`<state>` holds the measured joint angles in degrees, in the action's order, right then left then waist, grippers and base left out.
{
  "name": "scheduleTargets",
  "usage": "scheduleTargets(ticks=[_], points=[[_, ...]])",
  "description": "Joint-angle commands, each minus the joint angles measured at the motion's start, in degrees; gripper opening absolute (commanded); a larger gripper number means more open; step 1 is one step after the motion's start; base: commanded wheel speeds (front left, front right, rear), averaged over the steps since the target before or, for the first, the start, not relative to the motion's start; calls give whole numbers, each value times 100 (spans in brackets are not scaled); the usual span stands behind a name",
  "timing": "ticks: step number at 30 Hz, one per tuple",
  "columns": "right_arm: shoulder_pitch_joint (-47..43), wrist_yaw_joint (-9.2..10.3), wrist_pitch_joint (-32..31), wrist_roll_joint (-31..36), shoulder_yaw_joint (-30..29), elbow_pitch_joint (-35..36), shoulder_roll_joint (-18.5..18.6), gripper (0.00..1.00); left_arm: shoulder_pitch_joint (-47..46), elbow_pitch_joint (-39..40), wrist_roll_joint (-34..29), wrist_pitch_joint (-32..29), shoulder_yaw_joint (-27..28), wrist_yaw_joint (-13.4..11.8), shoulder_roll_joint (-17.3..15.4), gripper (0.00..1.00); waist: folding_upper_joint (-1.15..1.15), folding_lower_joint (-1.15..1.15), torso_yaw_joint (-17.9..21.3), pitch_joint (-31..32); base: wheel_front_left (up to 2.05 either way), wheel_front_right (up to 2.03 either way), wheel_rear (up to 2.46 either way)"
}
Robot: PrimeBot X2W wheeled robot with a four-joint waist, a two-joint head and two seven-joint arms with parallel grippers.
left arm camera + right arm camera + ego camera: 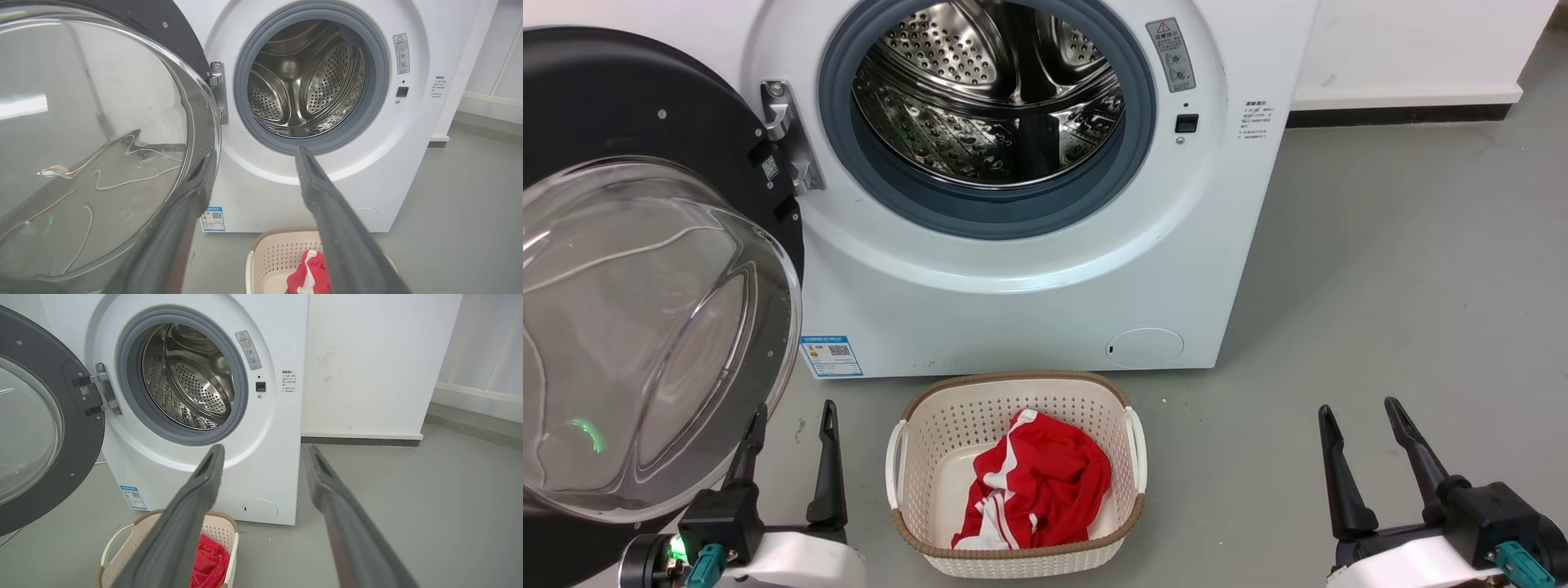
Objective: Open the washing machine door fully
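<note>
Glass bulged toward the head camera at the left: the washing machine door [645, 286] stood wide open. It hung from its metal hinge [788, 139] on the left side of the white machine [1029, 286]. Its glossy black ring was turned well away from the grey-ringed drum mouth [988, 114], which lay fully uncovered.

The left gripper [794, 407] sat at the lower left, its two dark fingers spread apart and holding nothing. Its left finger's tip overlapped the lower rim of the glass bowl in the head view, and in the left wrist view that finger ran along the bowl's edge — whether it touched the door could not be told.

The right gripper [1359, 406] sat at the lower right over grey floor [1405, 286], well apart from the machine, jaws likewise spread and empty.

Between the two grippers, just in front of the machine, a cream basket [1013, 380] with a brown rim stood on the floor, with a red-and-white garment [1037, 482] crumpled inside. A small round white flap [1145, 347] sat low on the machine's right.
</note>
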<state>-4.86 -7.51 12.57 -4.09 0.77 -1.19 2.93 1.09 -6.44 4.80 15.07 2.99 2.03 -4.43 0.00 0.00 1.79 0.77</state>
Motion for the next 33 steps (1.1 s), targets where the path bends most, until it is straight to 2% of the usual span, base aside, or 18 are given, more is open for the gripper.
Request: scheduleTargets(ticks=[1,33], points=[[-36,4,0,-15,6,17,-12,100,57,25,4,14,5,1,26,100,0,0,-11,3,0,0,0],[-45,4,7,-26,23,13,-12,100,53,122,-38,14,-12,89,113,100,0,0,-80,-1,0,0,0]])
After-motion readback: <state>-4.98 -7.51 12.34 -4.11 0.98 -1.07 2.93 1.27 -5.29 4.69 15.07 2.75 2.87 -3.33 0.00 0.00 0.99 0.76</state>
